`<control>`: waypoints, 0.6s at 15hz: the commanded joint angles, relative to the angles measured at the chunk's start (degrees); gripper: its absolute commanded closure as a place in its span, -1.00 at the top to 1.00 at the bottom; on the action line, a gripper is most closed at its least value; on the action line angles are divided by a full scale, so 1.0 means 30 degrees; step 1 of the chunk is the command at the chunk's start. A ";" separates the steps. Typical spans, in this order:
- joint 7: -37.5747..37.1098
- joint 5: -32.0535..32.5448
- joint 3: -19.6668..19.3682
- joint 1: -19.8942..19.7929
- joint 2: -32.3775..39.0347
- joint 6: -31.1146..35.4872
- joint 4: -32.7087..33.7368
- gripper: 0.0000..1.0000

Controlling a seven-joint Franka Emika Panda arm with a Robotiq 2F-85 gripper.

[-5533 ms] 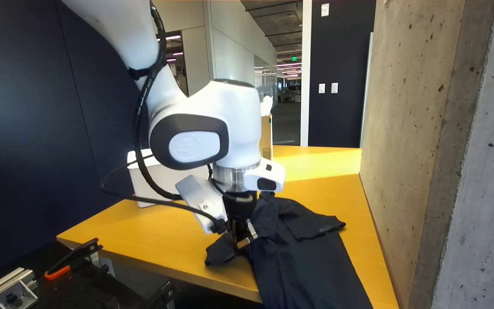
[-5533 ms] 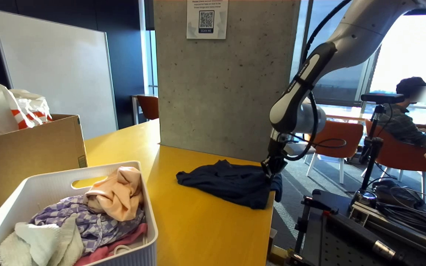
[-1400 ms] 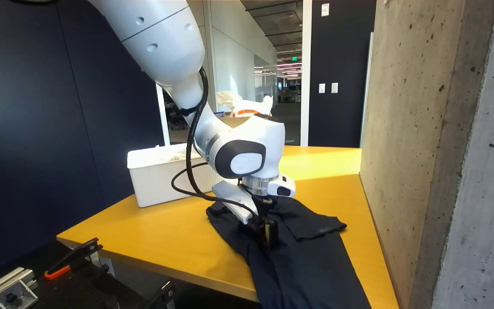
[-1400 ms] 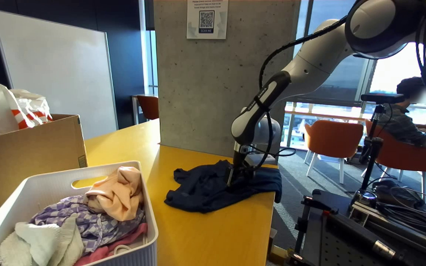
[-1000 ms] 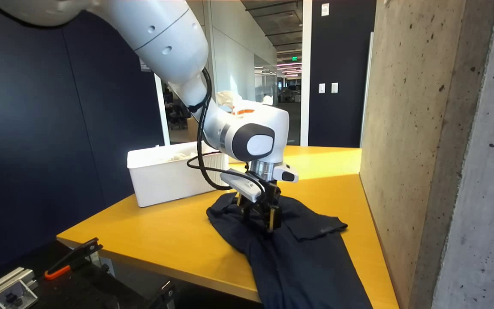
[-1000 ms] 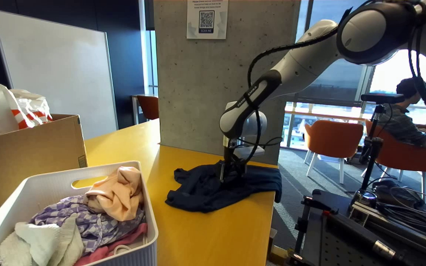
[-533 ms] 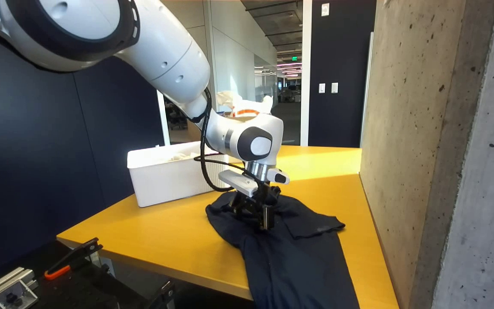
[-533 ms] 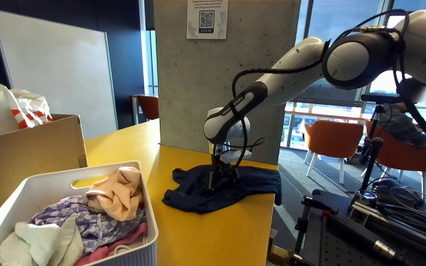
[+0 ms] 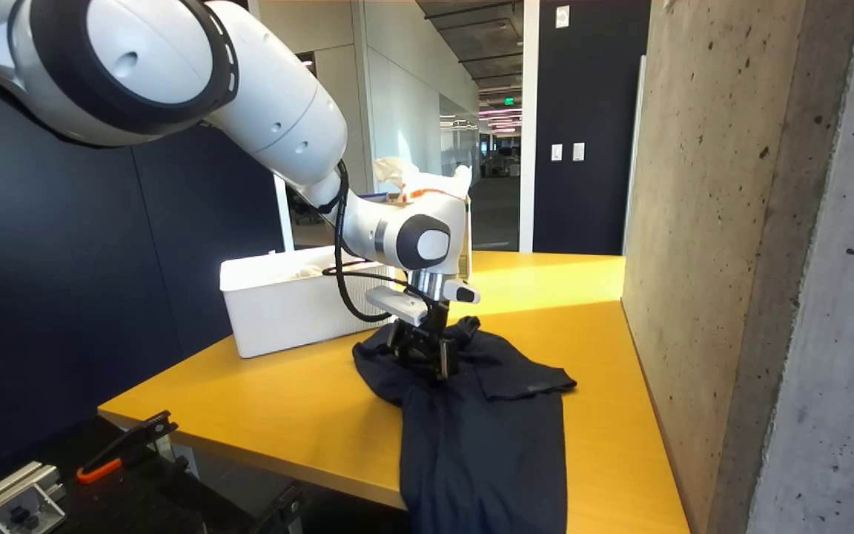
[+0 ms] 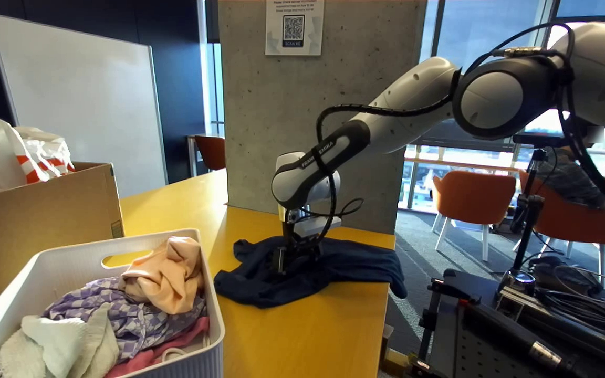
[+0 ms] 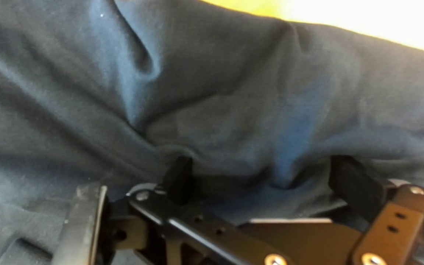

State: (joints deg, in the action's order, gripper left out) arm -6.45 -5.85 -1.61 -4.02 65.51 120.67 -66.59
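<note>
A dark navy shirt lies crumpled on the yellow table (image 9: 271, 400), with its lower part hanging over the near edge; it shows in both exterior views (image 9: 486, 445) (image 10: 266, 291). My gripper (image 9: 422, 360) is down on the shirt's upper part, pointing downward, also in an exterior view as the black gripper (image 10: 298, 258). In the wrist view the gripper (image 11: 261, 175) stands wide, its dark fingertips (image 11: 180, 175) pressed against the cloth. Loose folds of the shirt (image 11: 215, 92) lie between and ahead of the fingers, not pinched.
A white bin (image 9: 301, 319) of clothes, with a peach cloth (image 10: 168, 275) on top, stands on the table. Behind it is a cardboard box (image 10: 45, 215) with plastic bags. A concrete column (image 10: 318, 136) borders the table. A black cart (image 10: 470, 336) stands beyond the table edge.
Over the last second the open gripper came down onto the shirt and shifted towards the bin. The shirt slid along with it, its sleeve and hanging part moving the same way.
</note>
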 commanded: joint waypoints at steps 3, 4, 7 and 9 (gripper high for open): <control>-0.1194 0.0636 -0.0777 0.0238 0.2216 -0.1392 0.4219 1.00; -0.1262 0.0677 -0.0844 0.0175 0.2522 -0.1585 0.4876 1.00; -0.1290 0.0833 -0.1021 0.0001 0.3594 -0.2186 0.7283 1.00; -0.1266 0.0706 -0.1241 -0.0038 0.4431 -0.2839 0.8956 1.00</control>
State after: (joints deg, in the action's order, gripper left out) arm -9.27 -4.56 -4.50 -3.88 73.39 116.22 -50.21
